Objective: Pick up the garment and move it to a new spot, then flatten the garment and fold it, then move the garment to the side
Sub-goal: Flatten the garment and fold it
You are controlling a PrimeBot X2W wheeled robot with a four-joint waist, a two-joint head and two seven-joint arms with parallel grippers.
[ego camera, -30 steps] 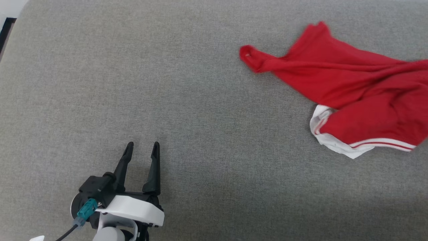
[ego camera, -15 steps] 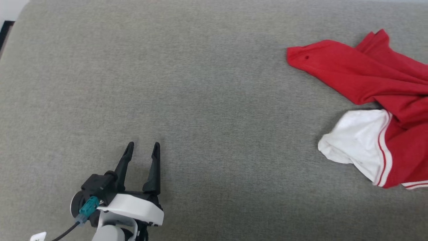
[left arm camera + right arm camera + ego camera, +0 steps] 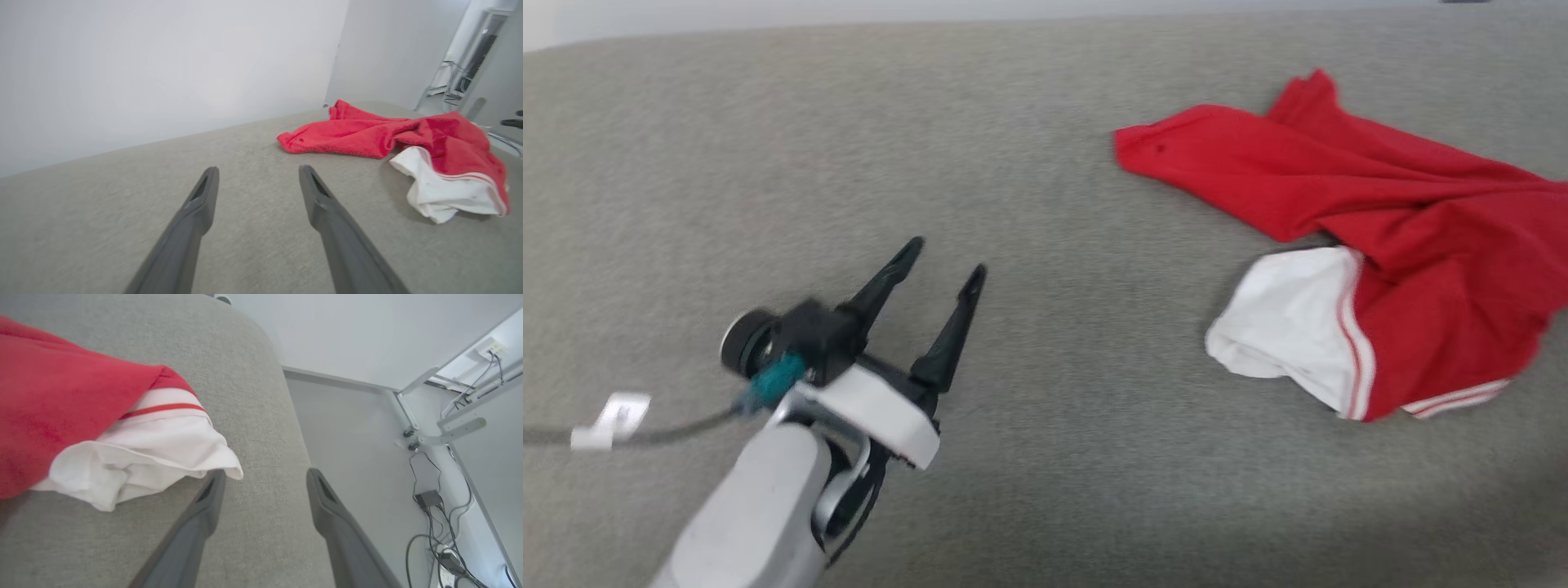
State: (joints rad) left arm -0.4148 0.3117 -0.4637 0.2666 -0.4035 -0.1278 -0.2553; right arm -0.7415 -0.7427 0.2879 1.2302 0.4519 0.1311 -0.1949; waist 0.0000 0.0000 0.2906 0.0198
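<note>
**Red garment lies loose on the desk, both hands wide and empty**

The garment lies crumpled on the right part of the grey cloth-covered desk. A long red fold reaches toward the middle. A white panel is turned out at its near side, and red-and-white striped edging runs along the near hem. No number print can be made out.

The left hand is above the near left part of the desk, well apart from the garment. Its two dark fingers are spread wide with nothing between them, and they point up and to the right, roughly toward the cloth. A dark cable with a white tag trails from its wrist. In the left wrist view the same hand looks across bare grey fabric at the garment, with a pale wall behind.

In the right wrist view the right hand is also spread wide and grips nothing. A white corner of the garment lies just at the tip of one finger, outside the gap between the two. Beyond the desk's rounded edge are the floor and some cables.
</note>
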